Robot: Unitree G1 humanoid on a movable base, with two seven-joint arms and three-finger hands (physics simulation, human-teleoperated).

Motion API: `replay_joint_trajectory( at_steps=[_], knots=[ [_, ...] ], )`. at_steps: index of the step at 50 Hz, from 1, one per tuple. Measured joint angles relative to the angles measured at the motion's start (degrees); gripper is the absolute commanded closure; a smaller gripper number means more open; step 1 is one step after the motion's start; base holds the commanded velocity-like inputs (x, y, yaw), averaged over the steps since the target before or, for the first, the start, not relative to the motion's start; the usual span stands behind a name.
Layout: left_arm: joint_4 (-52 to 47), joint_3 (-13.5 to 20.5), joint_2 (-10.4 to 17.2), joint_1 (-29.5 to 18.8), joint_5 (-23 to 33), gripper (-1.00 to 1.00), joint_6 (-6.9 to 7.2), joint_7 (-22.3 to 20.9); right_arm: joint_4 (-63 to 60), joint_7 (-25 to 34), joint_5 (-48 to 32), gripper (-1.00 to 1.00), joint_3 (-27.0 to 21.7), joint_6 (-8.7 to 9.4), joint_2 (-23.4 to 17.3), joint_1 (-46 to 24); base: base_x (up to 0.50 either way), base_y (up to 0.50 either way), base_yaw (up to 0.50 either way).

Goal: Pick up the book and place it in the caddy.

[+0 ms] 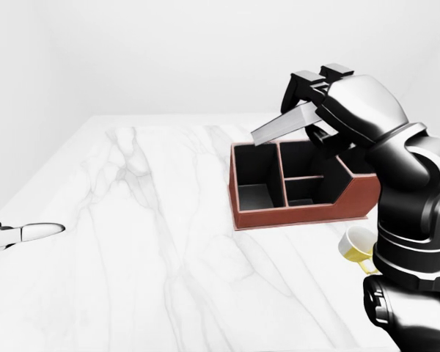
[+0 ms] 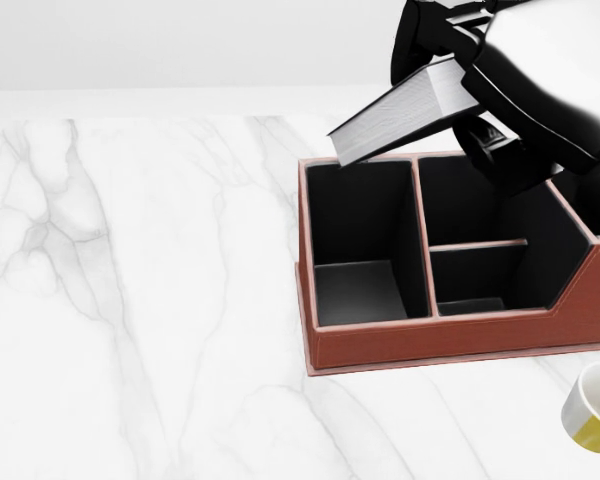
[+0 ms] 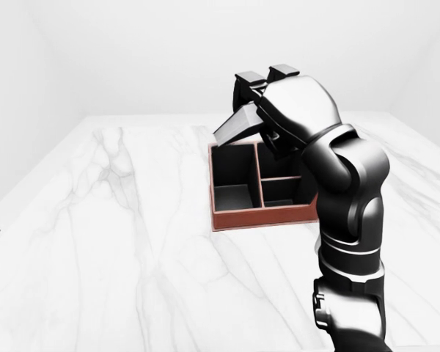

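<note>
The right hand (image 1: 330, 99) grips the book (image 2: 400, 110), tilted, its free end dipping leftward above the caddy (image 2: 420, 340) on the table (image 2: 130, 300).

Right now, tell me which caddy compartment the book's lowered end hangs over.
The tall compartment on the left of the caddy in the head view. The book, clamped in the right hand, tilts down over it, not over the two right compartments.

— What else do I have on my screens?
— A white marble bench with grey veins (image 2: 130, 330), and a small white cup with a yellow lower outside standing upright on it at the left-eye view's lower right.
</note>
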Motion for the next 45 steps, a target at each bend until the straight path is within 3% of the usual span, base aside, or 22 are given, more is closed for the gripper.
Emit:
replay_joint_trajectory(
  at_steps=[20, 45],
  knots=[
    [0.0, -0.2, -0.1, 0.0, 0.2, -1.00, 0.00, 0.1, 7.7, 0.0, -5.5, 1.00, 0.4, 0.00, -1.2, -4.4, 0.00, 0.00, 0.00],
    [0.0, 0.0, 0.0, 0.0, -0.1, -1.00, 0.00, 0.1, 9.8, 0.0, -13.1, 1.00, 0.3, 0.00, 0.1, -0.8, 0.00, 0.00, 0.00]
  ],
)
